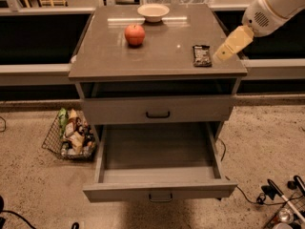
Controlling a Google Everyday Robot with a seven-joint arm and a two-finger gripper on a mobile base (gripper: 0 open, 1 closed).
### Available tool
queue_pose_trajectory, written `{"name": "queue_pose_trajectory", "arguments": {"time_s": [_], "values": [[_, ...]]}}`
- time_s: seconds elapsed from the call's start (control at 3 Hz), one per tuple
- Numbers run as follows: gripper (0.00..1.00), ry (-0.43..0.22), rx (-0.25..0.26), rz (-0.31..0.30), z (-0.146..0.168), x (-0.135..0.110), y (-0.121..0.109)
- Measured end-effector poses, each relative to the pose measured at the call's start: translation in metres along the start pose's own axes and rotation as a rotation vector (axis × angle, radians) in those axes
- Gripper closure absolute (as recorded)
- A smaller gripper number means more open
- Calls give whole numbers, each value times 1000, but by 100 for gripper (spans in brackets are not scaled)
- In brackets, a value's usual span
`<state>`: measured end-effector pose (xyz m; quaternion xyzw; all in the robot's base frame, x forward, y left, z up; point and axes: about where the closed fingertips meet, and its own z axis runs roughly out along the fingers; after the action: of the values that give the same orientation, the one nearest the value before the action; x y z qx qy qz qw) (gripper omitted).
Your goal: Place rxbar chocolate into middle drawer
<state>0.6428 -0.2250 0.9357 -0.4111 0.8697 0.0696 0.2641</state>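
Bar: the rxbar (pixel 201 55) lies flat on the worktop (pixel 143 61), near the front right corner, long side running front to back.
Gripper: the gripper (pixel 223 51) sits just right of the bar, tip angled down toward it; it does not touch it.
Jaws: we cannot tell whether they are spread or pressed together.
Drawer: the middle drawer (pixel 124 191) is pulled out below, tray bare; the shut drawer front (pixel 114 111) above it is not our target.
Step in hand: we judge it is the approach to grasp; the bar is not yet lifted.
Doing it well: centre over the bar, come straight down, and pinch across its narrow width.
Watch: a thin wrapper may slide toward the edge if nudged sideways.
Clear of: the apple (pixel 135 34) and bowl (pixel 153 12), well apart at the back.
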Motion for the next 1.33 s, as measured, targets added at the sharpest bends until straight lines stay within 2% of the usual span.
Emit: {"name": "queue_pose_trajectory", "arguments": {"time_s": [0.33,0.67,1.0,1.33], "values": [[0,-44,8,35,6,-13,-22],[0,-46,10,33,6,-14,-22],[0,-46,10,83,19,-19,-30],[0,-43,43,210,49,-30,-56]]}}
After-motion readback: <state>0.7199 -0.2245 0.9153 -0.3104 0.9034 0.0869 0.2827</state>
